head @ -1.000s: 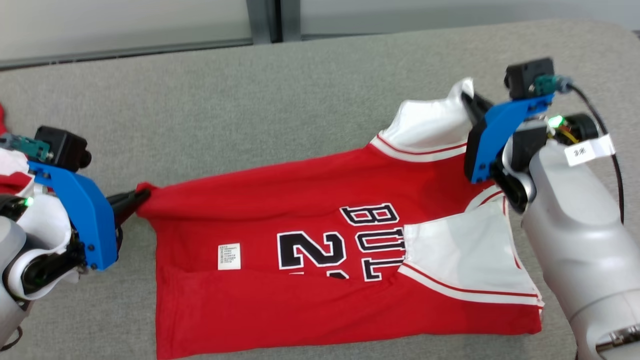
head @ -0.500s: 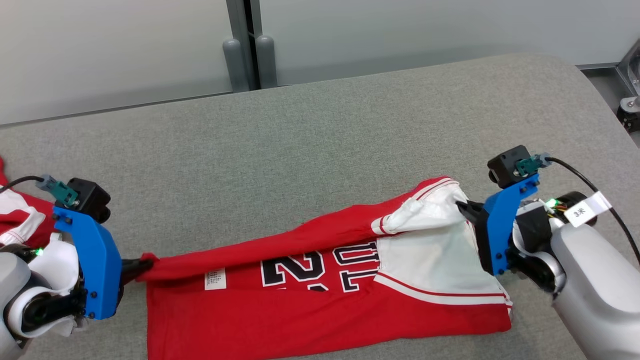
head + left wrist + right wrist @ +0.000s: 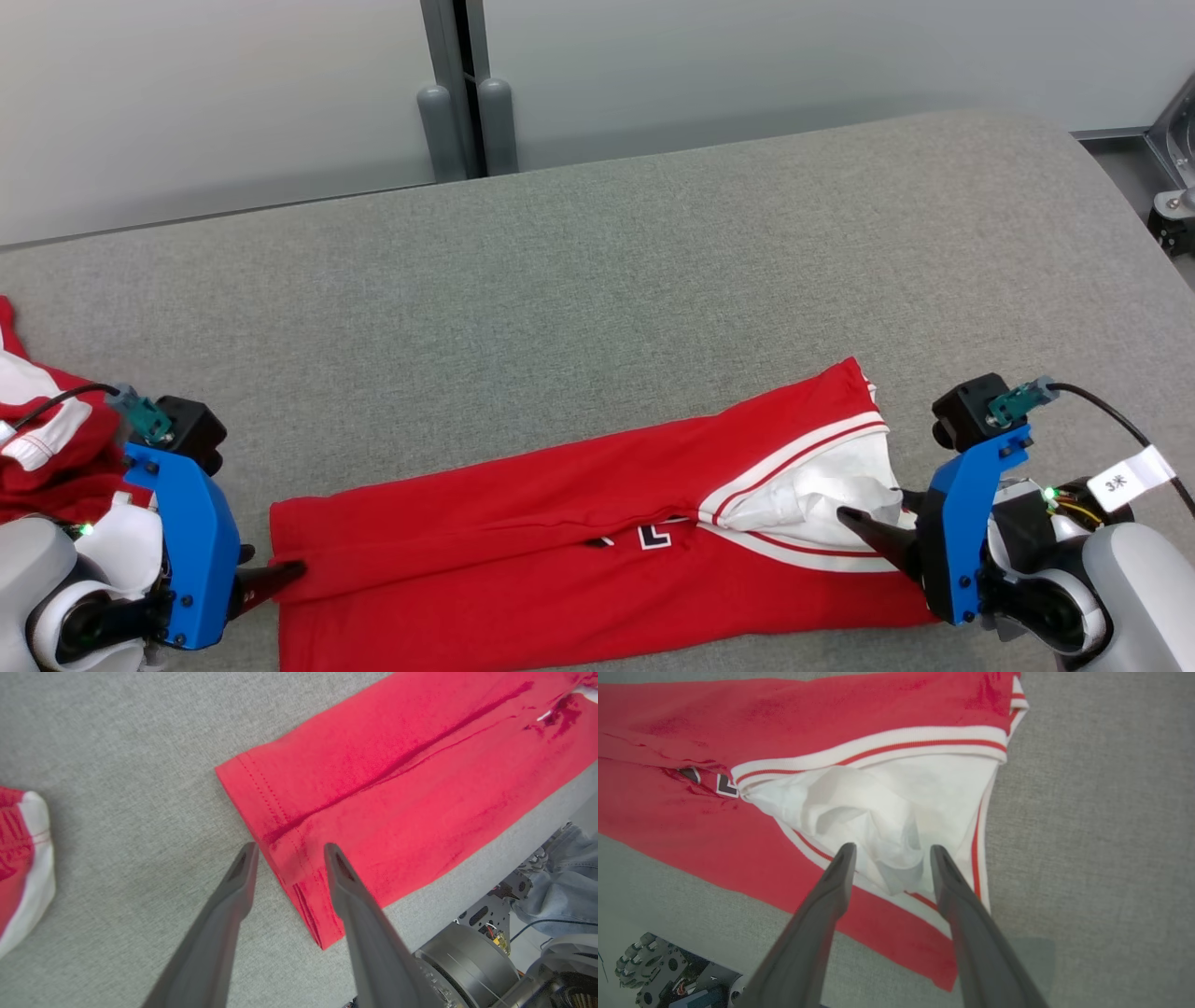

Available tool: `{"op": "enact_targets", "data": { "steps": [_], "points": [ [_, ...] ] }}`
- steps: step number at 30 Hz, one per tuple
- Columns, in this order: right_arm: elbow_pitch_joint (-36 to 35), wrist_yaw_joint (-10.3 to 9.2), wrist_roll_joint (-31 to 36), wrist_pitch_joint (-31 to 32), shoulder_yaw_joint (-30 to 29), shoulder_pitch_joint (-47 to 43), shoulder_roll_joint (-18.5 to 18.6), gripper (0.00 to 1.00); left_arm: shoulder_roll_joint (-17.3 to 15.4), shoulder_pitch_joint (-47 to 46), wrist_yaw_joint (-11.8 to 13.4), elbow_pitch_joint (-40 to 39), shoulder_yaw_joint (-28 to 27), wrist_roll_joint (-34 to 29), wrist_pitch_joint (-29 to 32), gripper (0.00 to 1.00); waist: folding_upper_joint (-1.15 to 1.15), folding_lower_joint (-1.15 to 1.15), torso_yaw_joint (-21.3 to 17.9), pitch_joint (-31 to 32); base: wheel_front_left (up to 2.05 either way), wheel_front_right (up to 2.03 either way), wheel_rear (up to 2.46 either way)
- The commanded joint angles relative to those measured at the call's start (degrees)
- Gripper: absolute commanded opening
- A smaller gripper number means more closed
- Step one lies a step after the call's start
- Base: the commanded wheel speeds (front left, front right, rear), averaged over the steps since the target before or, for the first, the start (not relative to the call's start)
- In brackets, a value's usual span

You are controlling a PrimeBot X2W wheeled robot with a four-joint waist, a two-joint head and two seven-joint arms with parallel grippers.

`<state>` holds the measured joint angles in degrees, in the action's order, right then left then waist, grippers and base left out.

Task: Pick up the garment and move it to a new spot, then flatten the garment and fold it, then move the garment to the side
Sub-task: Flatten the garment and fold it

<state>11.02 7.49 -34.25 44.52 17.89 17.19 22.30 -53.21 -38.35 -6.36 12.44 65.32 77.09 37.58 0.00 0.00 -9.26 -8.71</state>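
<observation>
The red jersey [image 3: 523, 560] with white trim lies folded lengthwise on the grey padded table [image 3: 653, 261], near its front edge. My left gripper [image 3: 275, 574] is open at the hem end; in the left wrist view its fingers [image 3: 243, 872] straddle the hem corner of the jersey [image 3: 397, 788] without clamping it. My right gripper [image 3: 873, 518] is open at the armhole end. In the right wrist view its fingers [image 3: 840, 868] stand either side of crumpled white lining of the jersey [image 3: 887, 807].
Another red and white garment [image 3: 37, 439] is bunched at the table's left edge, beside my left arm. A grey post [image 3: 467, 103] and wall stand beyond the far edge. The left wrist view shows a person's jeans [image 3: 551, 900] past the front edge.
Both grippers carried the jersey's far edge toward the front, folding it in half, and then let go. The head camera has also tilted.
</observation>
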Motion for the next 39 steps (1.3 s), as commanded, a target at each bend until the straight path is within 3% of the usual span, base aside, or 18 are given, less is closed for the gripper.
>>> {"op": "enact_targets", "data": {
  "steps": [1, 5, 10, 18, 22, 26, 28, 30, 32, 39],
  "points": [
    [-2.1, 0.01, -0.2, 0.5, -1.7, -1.6, -0.6, 1.0, -0.3, 0.0, 0.4, 0.3, -0.5, 0.0, -0.2, 1.0, 0.0, 0.0, 0.2, 0.3, 0.0, 0.0, 0.0],
    [-8.6, 0.01, -1.0, 1.0, -6.0, -3.1, -0.1, 1.0, -1.3, -1.2, 0.4, -0.1, -2.0, -2.2, -4.4, 1.0, 0.0, 0.0, 0.5, 1.5, 0.0, 0.0, 0.0],
    [-14.7, 0.01, 0.0, -4.5, -10.5, -4.4, -0.1, 1.0, -1.5, -1.3, 1.3, -1.5, -4.1, -6.3, -13.4, 1.0, 0.0, 0.0, 1.0, 3.6, 0.0, 0.0, 0.0],
    [-16.6, 0.01, 6.3, -23.0, -14.1, -7.4, -2.1, 1.0, -0.3, 4.6, 9.6, -3.6, -8.6, -11.3, -33.8, 1.0, 0.0, 0.0, 1.6, 6.8, 0.0, 0.0, 0.0],
    [-14.1, 0.01, 10.0, -30.1, -16.3, -9.2, -5.1, 1.0, -0.3, 8.4, 13.7, -5.6, -11.2, -10.7, -41.7, 1.0, 0.0, 0.0, 2.0, 7.0, 0.0, 0.0, 0.0],
    [-10.7, 0.01, 13.2, -36.1, -18.9, -11.7, -9.1, 1.0, 1.9, 12.8, 18.2, -7.1, -14.2, -10.7, -50.5, 1.0, 0.0, 0.0, 2.8, 6.8, 0.0, 0.0, 0.0],
    [-9.7, 0.01, 13.8, -37.5, -19.9, -12.3, -10.1, 1.0, 2.6, 13.8, 19.0, -7.0, -15.5, -10.8, -51.7, 1.0, 0.0, 0.0, 3.0, 6.7, 0.0, 0.0, 0.0],
    [-7.3, 0.01, 15.5, -39.9, -21.0, -13.8, -11.6, 1.0, 4.6, 16.4, 19.9, -6.8, -18.5, -11.8, -52.6, 1.0, 0.0, 0.0, 3.3, 6.5, 0.0, 0.0, 0.0],
    [-4.4, 0.01, 16.6, -42.5, -22.2, -15.4, -13.2, 1.0, 8.7, 18.9, 19.9, -7.8, -26.0, -15.0, -52.8, 1.0, 0.0, 0.0, 4.0, 6.5, 0.0, 0.0, 0.0],
    [6.7, 0.01, 17.9, -48.1, -22.7, -15.3, -14.8, 1.0, 19.8, 32.4, 15.7, -5.1, -40.9, -26.8, -52.8, 1.0, 0.0, 0.0, 4.4, 7.4, 0.0, 0.0, 0.0]
  ]
}}
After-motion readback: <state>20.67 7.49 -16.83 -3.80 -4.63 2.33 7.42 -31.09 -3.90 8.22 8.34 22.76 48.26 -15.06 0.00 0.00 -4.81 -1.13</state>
